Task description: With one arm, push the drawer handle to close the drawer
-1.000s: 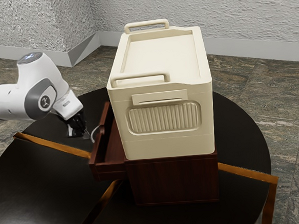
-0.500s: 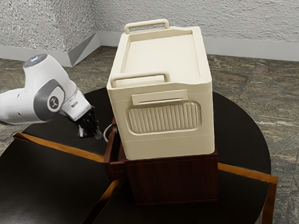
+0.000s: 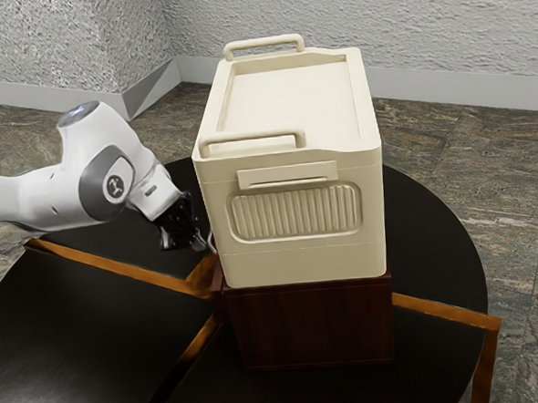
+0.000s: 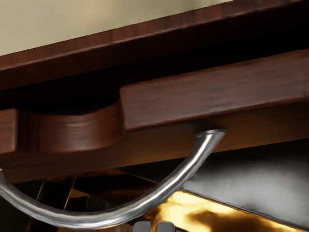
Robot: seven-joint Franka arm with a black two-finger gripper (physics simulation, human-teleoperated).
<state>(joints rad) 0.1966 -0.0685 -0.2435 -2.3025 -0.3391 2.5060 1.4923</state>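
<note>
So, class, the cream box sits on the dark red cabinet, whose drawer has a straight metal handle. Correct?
Not quite: the wrist view shows the metal handle on the drawer curved, not straight. The cream box sits on the dark red cabinet.

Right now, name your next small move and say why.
I'd probably push my black gripper slightly toward the dark red wooden cabinet: it is beside the curved silver metal handle, and a dark gap shows between the cabinet and the wooden drawer front.
</note>
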